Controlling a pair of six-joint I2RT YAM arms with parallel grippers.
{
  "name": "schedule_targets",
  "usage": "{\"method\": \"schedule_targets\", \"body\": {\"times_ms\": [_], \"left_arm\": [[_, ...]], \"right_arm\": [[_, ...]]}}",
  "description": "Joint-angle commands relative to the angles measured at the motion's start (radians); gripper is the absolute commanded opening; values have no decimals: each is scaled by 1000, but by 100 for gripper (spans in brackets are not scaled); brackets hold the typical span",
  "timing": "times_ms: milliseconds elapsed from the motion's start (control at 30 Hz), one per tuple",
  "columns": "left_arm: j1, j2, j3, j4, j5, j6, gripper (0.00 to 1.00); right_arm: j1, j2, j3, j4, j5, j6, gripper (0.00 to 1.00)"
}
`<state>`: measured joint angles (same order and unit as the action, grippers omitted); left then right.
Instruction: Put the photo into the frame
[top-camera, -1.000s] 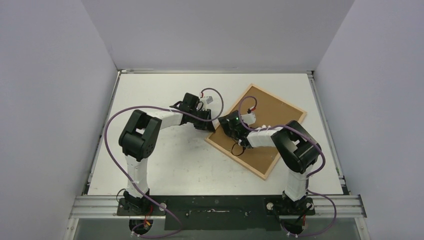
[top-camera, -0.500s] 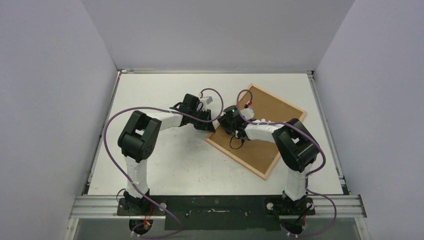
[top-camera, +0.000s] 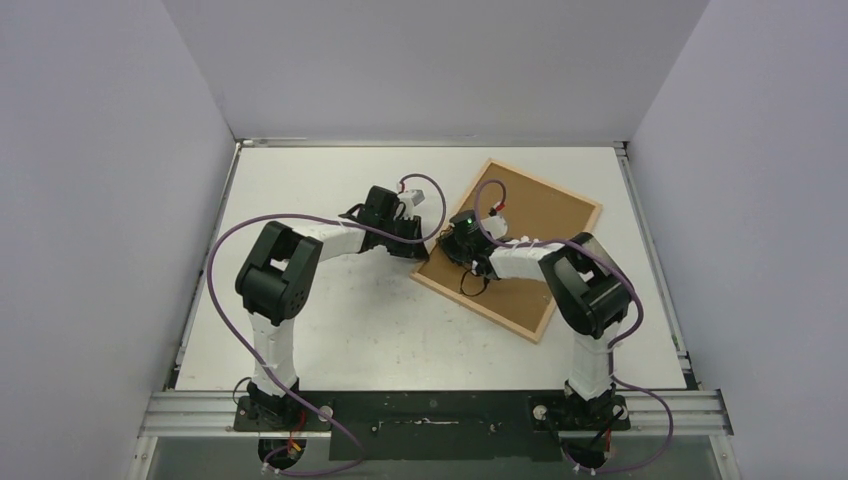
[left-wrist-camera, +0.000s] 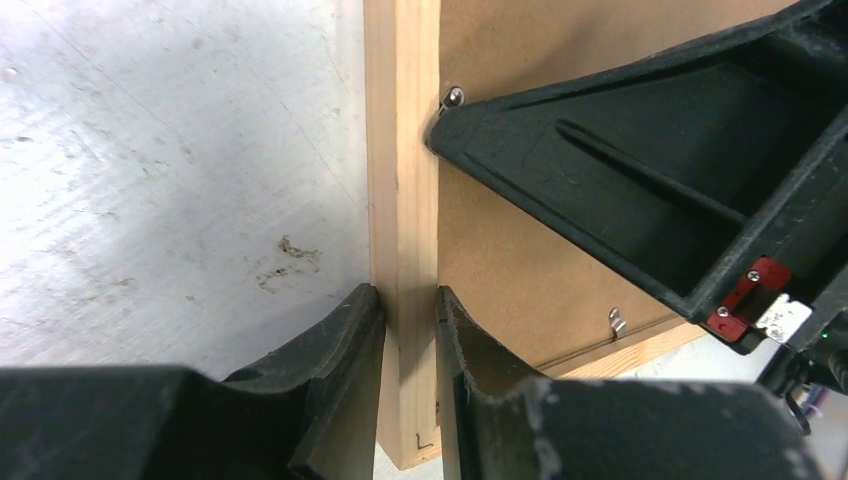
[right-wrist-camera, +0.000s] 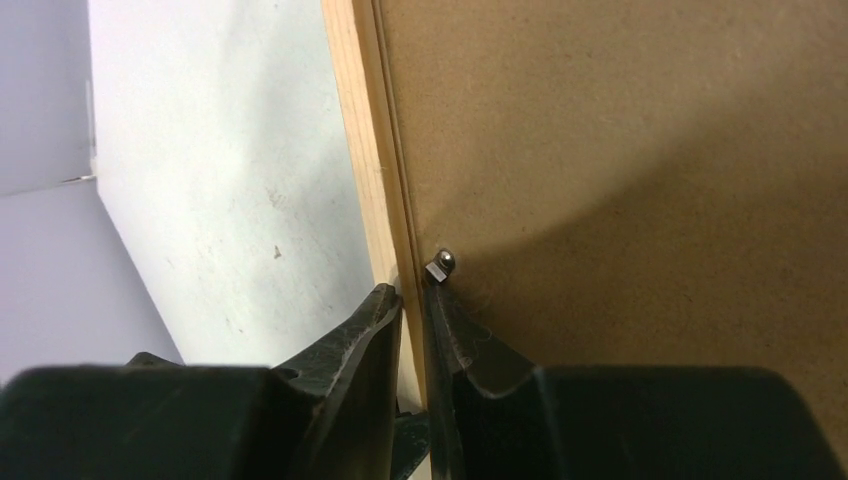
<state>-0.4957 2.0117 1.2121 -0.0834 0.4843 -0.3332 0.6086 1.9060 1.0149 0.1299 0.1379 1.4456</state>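
The light-wood frame (top-camera: 545, 183) lies face down right of the table's middle, with a brown backing board (top-camera: 535, 230) filling it. The photo is hidden. My left gripper (left-wrist-camera: 407, 292) is shut on the frame's left rail (left-wrist-camera: 402, 150) close to its near corner. My right gripper (right-wrist-camera: 411, 282) is at the inner edge of the same rail (right-wrist-camera: 365, 130) a little farther along. One finger rests on the board beside a small metal tab (right-wrist-camera: 441, 263). In the left wrist view, a finger (left-wrist-camera: 600, 150) of the right gripper reaches the rail at that tab (left-wrist-camera: 452, 96).
White table surface (top-camera: 330, 320) stretches left of and in front of the frame. A second metal tab (left-wrist-camera: 617, 320) sits on the board by the near rail. Purple cables loop off both arms. Grey walls enclose the table on three sides.
My right gripper has moved slightly by the frame's left rail and its jaws have narrowed. The frame has turned slightly. The left gripper holds as before.
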Motion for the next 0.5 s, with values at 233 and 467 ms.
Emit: {"method": "schedule_targets", "body": {"times_ms": [233,467], "left_arm": [[-86,107,-39,-253,28,58,0],[-60,85,-21,-257,37,56,0]], "right_arm": [[-14,136,-39,256,30,64,0],[-31,69,-64,250,21,23,16]]}}
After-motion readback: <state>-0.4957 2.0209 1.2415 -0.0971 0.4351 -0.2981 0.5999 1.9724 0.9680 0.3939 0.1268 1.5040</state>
